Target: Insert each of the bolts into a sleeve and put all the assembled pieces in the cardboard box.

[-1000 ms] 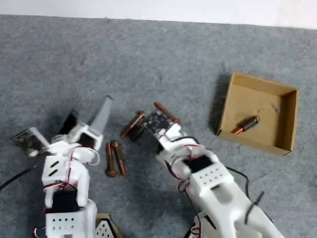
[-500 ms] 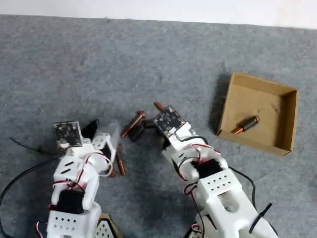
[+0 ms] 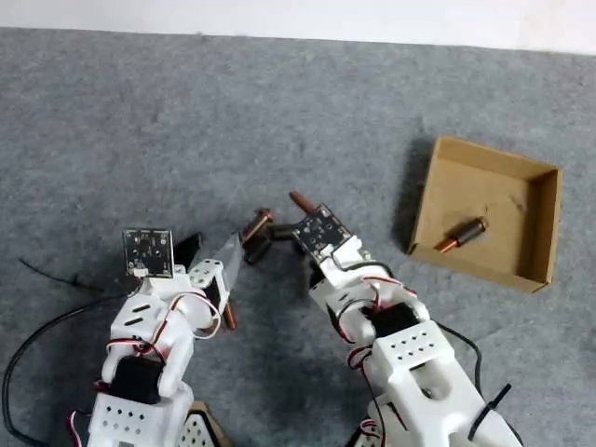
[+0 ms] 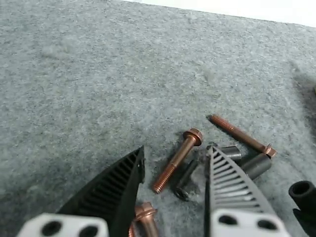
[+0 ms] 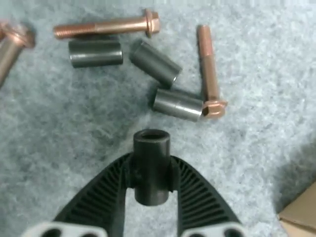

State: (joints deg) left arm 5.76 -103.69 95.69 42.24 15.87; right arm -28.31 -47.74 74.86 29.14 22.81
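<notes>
My right gripper (image 5: pixel 151 190) is shut on a dark sleeve (image 5: pixel 151 163), held upright just short of a cluster of three loose sleeves (image 5: pixel 155 64) and two copper bolts (image 5: pixel 106 27). In the high view that gripper (image 3: pixel 284 233) sits mid-table by the bolts (image 3: pixel 256 226). My left gripper (image 4: pixel 173 197) stands open over a bolt (image 4: pixel 177 159) and a sleeve (image 4: pixel 185 175); another bolt head (image 4: pixel 145 213) lies close under it. Seen from above, the left gripper (image 3: pixel 209 253) is just left of the cluster. The cardboard box (image 3: pixel 540 223) holds one assembled piece (image 3: pixel 463 233).
Grey felt covers the table (image 3: pixel 112 121). Open room lies to the far left and at the back. The box stands to the right of the right arm. A cable (image 3: pixel 37 326) trails off the left arm's base.
The left arm has swung right and down, bringing its open gripper over the two bolts beside the cluster. The right gripper has shifted slightly, still holding the sleeve.
</notes>
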